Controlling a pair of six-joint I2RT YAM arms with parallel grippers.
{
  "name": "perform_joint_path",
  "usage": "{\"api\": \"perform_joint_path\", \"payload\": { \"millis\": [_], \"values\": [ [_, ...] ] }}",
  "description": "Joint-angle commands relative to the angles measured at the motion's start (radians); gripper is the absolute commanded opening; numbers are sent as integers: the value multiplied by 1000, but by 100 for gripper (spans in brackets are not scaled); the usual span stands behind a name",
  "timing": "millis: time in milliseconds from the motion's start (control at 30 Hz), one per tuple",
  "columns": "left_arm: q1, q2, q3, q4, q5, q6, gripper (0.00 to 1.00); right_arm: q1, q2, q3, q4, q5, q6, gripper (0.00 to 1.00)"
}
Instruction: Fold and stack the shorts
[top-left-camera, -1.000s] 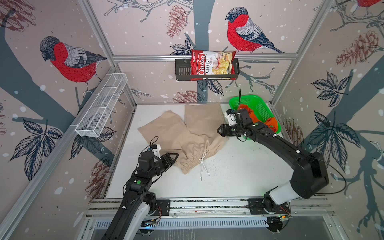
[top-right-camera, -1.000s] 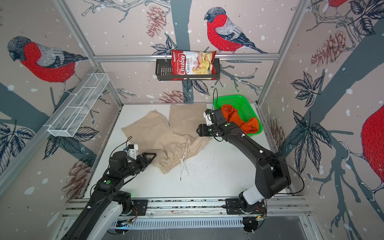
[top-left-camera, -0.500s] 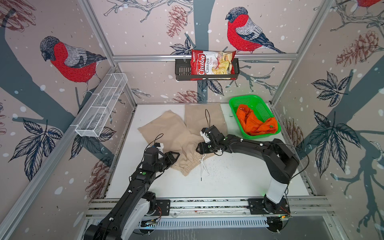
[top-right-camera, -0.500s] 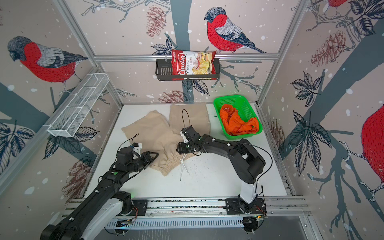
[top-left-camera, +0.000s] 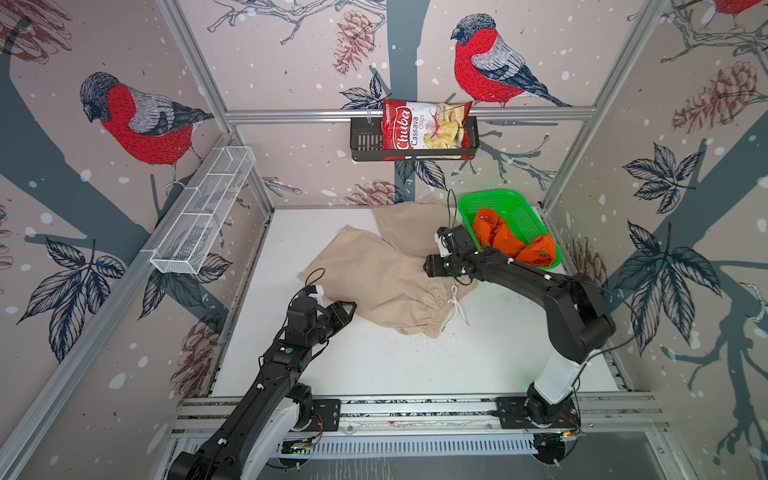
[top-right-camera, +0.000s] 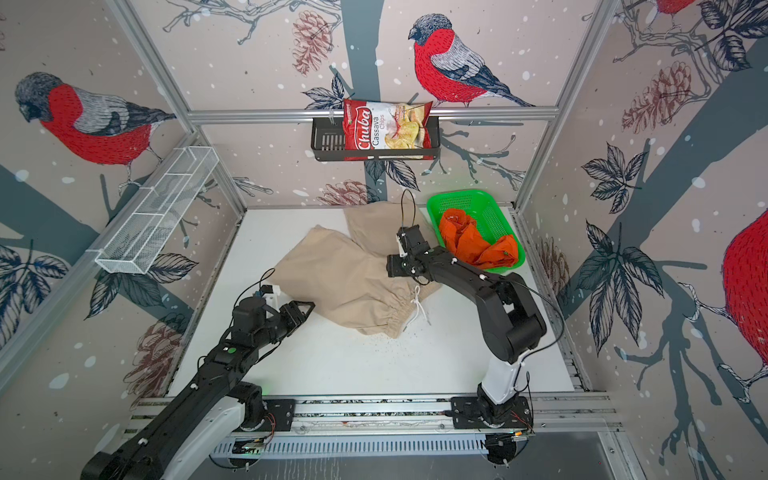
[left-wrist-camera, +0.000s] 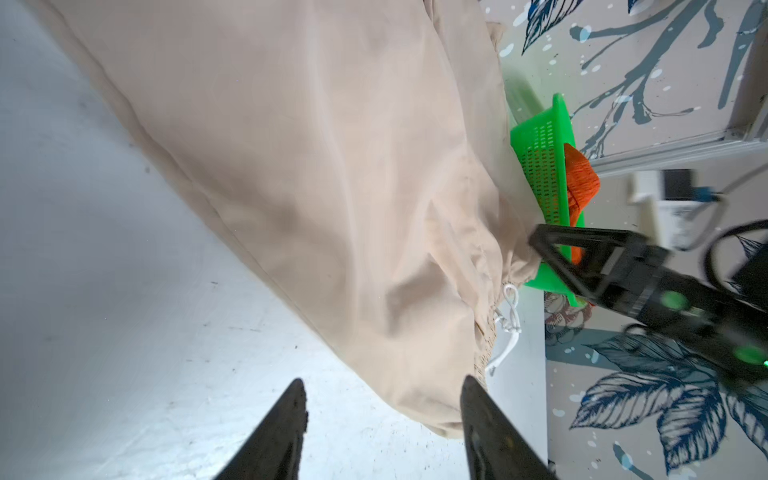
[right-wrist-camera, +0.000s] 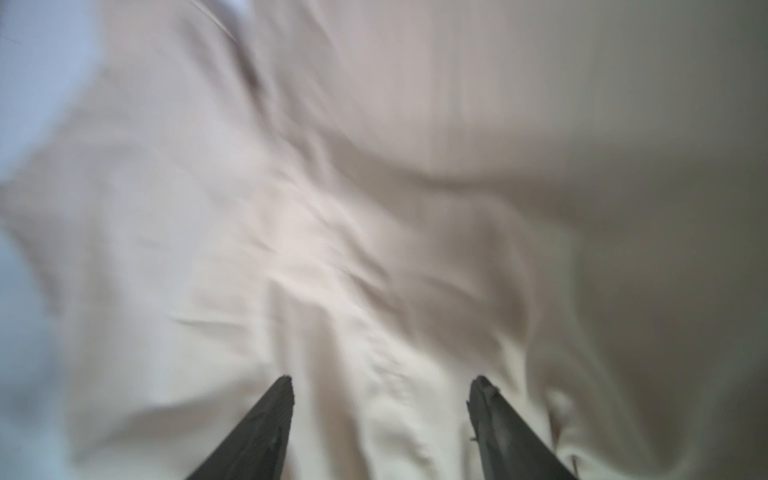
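- left gripper (left-wrist-camera: 382, 382) sits low, arm stretched forward, jaws parted and empty, crinkly beige cloth shorts (top-left-camera: 386, 278) just ahead on the white surface (top-left-camera: 374, 365)
- right gripper (right-wrist-camera: 382, 380) spread wide right over the same shorts
- bright orange shorts (top-left-camera: 503, 237) bunched in the green mesh plastic basket (top-left-camera: 490, 195) just behind it

Both top views look steeply down over the whole table (top-left-camera: 415, 365); both wrist cameras closely face the beige shorts (left-wrist-camera: 311, 187).
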Motion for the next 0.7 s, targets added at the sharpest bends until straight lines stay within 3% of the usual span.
{"api": "perform_joint_path", "payload": {
  "millis": [0,133,233,400,667],
  "values": [
    [-1,28,10,105,-46,6,59,51,-89,-16,-35,-6,5,68],
    [0,121,37,216,-104,21,59,219,-151,-152,160,-96,156,66],
    [7,252,82,288,-108,48,58,306,-91,-165,213,-77,209,65],
    [34,458,157,372,-74,58,57,351,2,-168,205,-33,232,64],
    [96,672,224,400,-32,47,55,410,19,-344,242,-56,289,61]
  ]
}}
